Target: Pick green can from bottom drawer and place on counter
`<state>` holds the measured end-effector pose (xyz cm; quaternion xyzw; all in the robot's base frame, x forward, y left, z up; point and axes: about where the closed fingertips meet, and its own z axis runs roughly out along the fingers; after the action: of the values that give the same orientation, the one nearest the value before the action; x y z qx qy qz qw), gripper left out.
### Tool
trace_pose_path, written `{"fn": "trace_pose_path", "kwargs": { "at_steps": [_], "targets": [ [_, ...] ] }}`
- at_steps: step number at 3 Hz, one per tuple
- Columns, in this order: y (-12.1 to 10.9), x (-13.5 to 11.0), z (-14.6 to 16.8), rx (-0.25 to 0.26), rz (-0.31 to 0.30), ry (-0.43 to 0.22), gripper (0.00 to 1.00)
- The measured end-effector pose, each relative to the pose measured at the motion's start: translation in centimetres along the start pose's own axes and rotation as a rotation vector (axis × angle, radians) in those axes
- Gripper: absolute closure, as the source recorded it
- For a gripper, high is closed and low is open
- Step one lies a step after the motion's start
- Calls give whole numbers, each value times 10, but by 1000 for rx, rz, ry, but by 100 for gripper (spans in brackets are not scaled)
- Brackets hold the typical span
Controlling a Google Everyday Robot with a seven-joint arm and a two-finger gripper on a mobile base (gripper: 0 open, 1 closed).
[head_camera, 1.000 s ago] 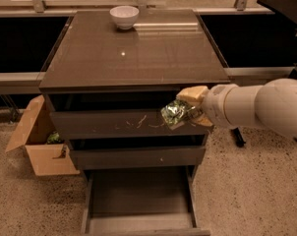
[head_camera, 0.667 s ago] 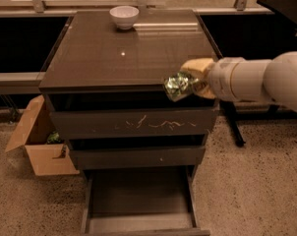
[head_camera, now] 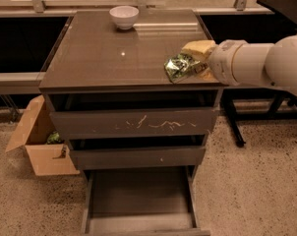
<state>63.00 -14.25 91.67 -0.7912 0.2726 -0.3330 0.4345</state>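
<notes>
The green can (head_camera: 178,67), shiny and wrinkled, is held in my gripper (head_camera: 193,60) above the right front part of the counter (head_camera: 114,53). The yellowish fingers (head_camera: 198,47) are shut on the can, one above and one below it. My white arm (head_camera: 256,63) reaches in from the right. The bottom drawer (head_camera: 138,195) is pulled open below and its tray is bare.
A white bowl (head_camera: 124,16) stands at the back of the counter. The top drawer (head_camera: 133,123) has pale scratches on its front. An open cardboard box (head_camera: 38,141) sits on the floor to the left. A dark stand's legs (head_camera: 234,122) are on the right.
My gripper has lifted the green can from in front of the top drawer up to counter height and a little over the counter's right front edge.
</notes>
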Motion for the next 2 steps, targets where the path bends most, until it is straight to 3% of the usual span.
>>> {"fn": "trace_pose_path", "kwargs": {
  "at_steps": [1, 2],
  "targets": [
    [-6, 12, 15, 14, 48, 12, 100],
    [-13, 39, 41, 50, 138, 33, 100]
  ]
}}
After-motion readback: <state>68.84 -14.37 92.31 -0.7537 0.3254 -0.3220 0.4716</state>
